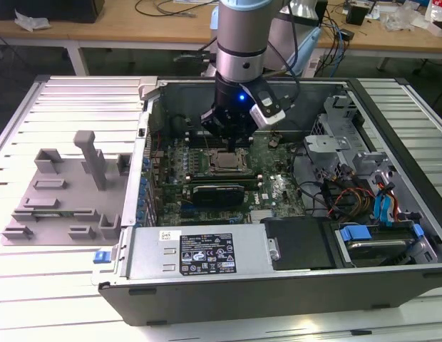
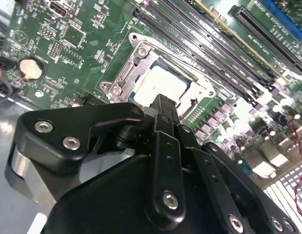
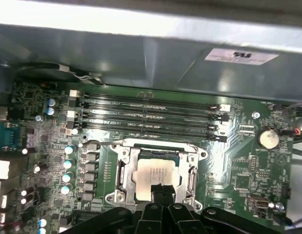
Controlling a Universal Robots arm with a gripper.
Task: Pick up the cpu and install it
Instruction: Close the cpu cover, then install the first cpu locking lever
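Silvery cpu (image 3: 156, 173) in socket (image 3: 122, 168); gray tray (image 1: 64, 192), exterior view

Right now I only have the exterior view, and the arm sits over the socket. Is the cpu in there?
Observer: Yes. In the first wrist view the cpu lies flat inside the metal socket frame, silvery-white top facing up.
Operator: Where's the gripper relative to it?
Observer: The gripper tip sits at one edge of the cpu, not over its middle. I can't confirm contact.
Operator: Anything close beside the socket?
Observer: Four long dark memory slots run side by side along one side of the socket frame.
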